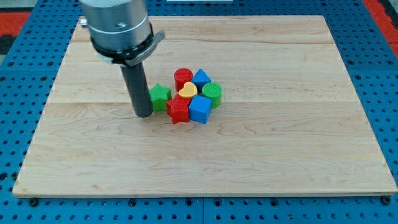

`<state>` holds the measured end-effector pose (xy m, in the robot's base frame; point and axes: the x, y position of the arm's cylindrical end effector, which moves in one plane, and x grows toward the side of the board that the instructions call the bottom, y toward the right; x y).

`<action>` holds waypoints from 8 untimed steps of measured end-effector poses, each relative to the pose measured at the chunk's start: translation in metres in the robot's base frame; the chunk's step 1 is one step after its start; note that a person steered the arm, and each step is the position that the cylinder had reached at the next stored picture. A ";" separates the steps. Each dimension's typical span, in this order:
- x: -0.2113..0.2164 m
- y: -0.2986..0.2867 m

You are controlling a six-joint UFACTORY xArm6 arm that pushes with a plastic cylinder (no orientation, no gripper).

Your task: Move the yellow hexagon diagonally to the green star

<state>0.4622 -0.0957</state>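
Fingerless, my tip (143,115), the lower end of the straight dark rod with nothing to open or close, rests on the wooden board (298,155) at centre frame, just left of the green star-like plastic block (160,95). Right of that block, the small yellow plastic block (188,91), seemingly heart-shaped, sits mid-cluster, ringed by a red cylinder (183,78), blue triangular block (201,77), green cylinder (212,94), blue cube (200,109) and red star (178,110).

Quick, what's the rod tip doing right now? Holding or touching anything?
No gripper, so nothing held. My tip sits on the board, right beside the green star on its left; actual contact cannot be told.
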 end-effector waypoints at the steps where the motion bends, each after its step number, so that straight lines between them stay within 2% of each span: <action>1: -0.017 0.008; 3: -0.018 0.004; 4: -0.010 -0.067; 6: -0.080 -0.203; 8: -0.086 -0.209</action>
<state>0.3760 -0.3048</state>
